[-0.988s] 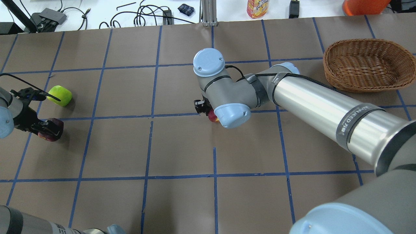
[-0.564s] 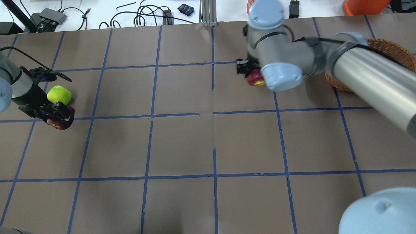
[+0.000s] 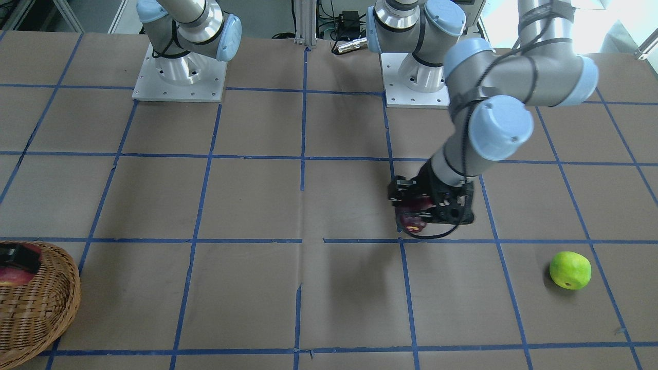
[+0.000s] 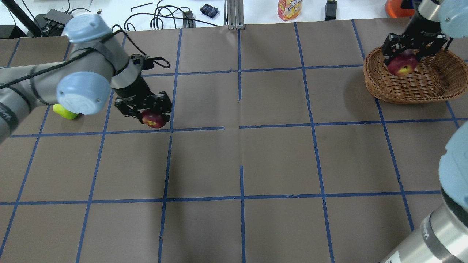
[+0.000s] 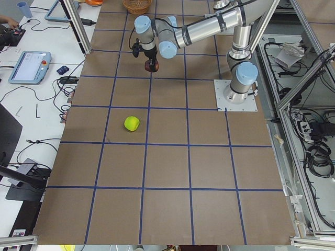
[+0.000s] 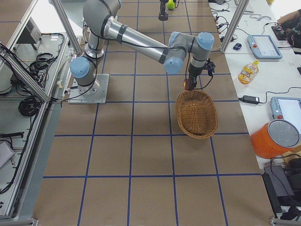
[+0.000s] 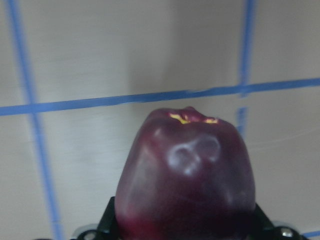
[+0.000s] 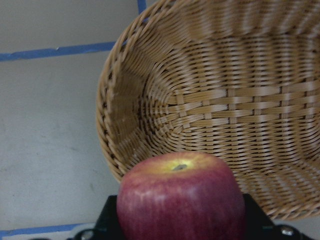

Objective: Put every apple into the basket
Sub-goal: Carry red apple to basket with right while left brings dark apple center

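Note:
My right gripper (image 4: 404,62) is shut on the streaky red apple (image 4: 402,67) and holds it over the near left part of the brown wicker basket (image 4: 424,87); the right wrist view shows this apple (image 8: 181,197) above the basket's rim (image 8: 107,125). My left gripper (image 4: 151,115) is shut on the dark maroon apple (image 4: 154,119) and holds it above the table left of centre; this apple (image 7: 186,180) fills the left wrist view. The yellow-green apple (image 3: 569,270) lies on the table at the far left, partly hidden by my left arm in the overhead view (image 4: 65,111).
A juice bottle (image 4: 289,9), cables and an orange container (image 4: 402,8) sit on the white bench beyond the table's far edge. Blue tape lines mark a grid on the brown table (image 4: 241,157).
My right gripper carried the red apple rightward from mid-table to over the basket. My left gripper lifted the maroon apple and moved it right, away from the green apple.

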You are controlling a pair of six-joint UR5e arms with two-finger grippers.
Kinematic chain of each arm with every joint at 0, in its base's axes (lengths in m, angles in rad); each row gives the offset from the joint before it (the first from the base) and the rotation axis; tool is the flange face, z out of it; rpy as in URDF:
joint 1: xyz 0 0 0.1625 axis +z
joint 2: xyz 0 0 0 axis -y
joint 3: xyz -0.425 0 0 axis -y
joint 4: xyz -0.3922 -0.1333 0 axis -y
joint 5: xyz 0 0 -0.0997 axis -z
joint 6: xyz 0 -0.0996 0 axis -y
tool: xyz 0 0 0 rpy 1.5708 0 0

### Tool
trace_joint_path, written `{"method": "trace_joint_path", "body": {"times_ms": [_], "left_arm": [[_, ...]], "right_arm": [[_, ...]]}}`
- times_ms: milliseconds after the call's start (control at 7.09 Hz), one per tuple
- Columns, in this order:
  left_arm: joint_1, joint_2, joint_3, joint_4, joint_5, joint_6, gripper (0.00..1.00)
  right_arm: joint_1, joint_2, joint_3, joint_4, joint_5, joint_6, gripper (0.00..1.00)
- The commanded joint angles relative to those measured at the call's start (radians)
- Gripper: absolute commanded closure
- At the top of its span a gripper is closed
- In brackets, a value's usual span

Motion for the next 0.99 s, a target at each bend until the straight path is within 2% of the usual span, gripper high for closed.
{"method": "trace_joint_path", "body": {"times_ms": [0, 141, 282, 423, 564, 706, 847], "left_arm": [[-0.291, -0.062, -0.004, 0.186, -0.057, -0.369, 1.0], [-0.341, -0.112, -0.005, 0.281, -0.056, -0.442, 1.0], [-0.355, -0.164, -0.007, 0.387, -0.06, -0.471, 1.0], [-0.405, -0.206, 0.001, 0.414, -0.056, -0.523, 1.0], [-0.438, -0.242, -0.005, 0.487, -0.054, -0.516, 0.81], [-0.444, -0.256, -0.023, 0.509, 0.002, -0.508, 0.01], [-0.435, -0.241, -0.036, 0.517, 0.032, -0.483, 0.0]], "right_arm": [[-0.133, 0.184, -0.196, 0.049, 0.194, -0.301, 0.91], [-0.16, 0.217, -0.227, 0.055, 0.195, -0.391, 1.0], [-0.18, 0.246, -0.233, 0.051, 0.183, -0.415, 1.0], [-0.201, 0.258, -0.235, 0.037, 0.119, -0.435, 1.0], [-0.201, 0.268, -0.227, -0.011, 0.103, -0.485, 0.97], [-0.212, 0.274, -0.226, -0.003, 0.08, -0.492, 0.42], [-0.214, 0.26, -0.245, -0.032, 0.077, -0.493, 0.23]]}}
